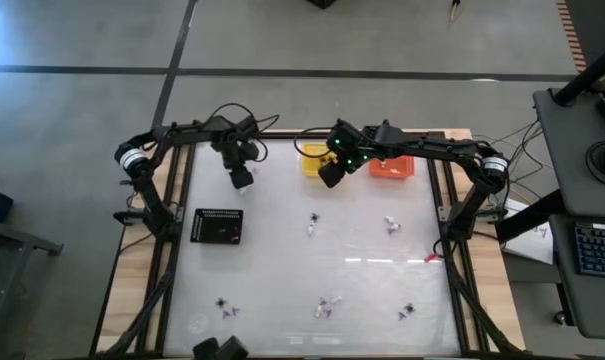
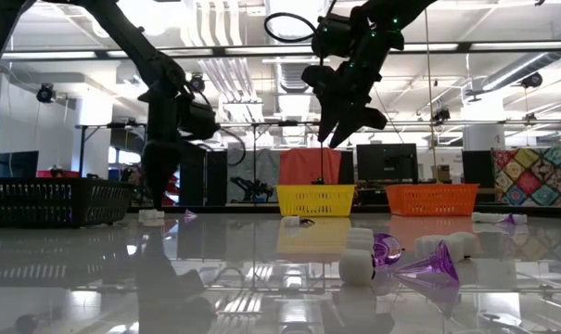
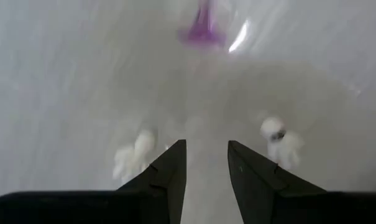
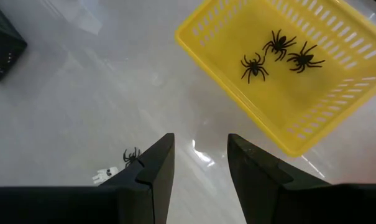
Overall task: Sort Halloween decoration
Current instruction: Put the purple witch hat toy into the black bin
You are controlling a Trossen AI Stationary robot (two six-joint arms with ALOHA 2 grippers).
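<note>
The Halloween decoration lies scattered on the white table: small trinkets in the middle [image 1: 312, 222], to its right [image 1: 392, 226] and along the near edge [image 1: 327, 306]. My left gripper [image 3: 206, 144] points down, open, low over the far left of the table. Two white lumpy trinkets [image 3: 278, 134] [image 3: 133, 158] lie on either side of its fingers, and a purple one [image 3: 203, 30] lies beyond them. My right gripper [image 4: 200, 138] hangs open and high beside the yellow basket [image 4: 312, 106], which holds three black spiders [image 4: 279, 53]. Neither gripper holds anything.
An orange basket [image 1: 392, 167] stands right of the yellow one at the far edge. A black basket [image 1: 218, 226] sits at the left. Below my right gripper, a black spider [image 4: 132, 154] and a white trinket [image 4: 105, 176] lie on the table.
</note>
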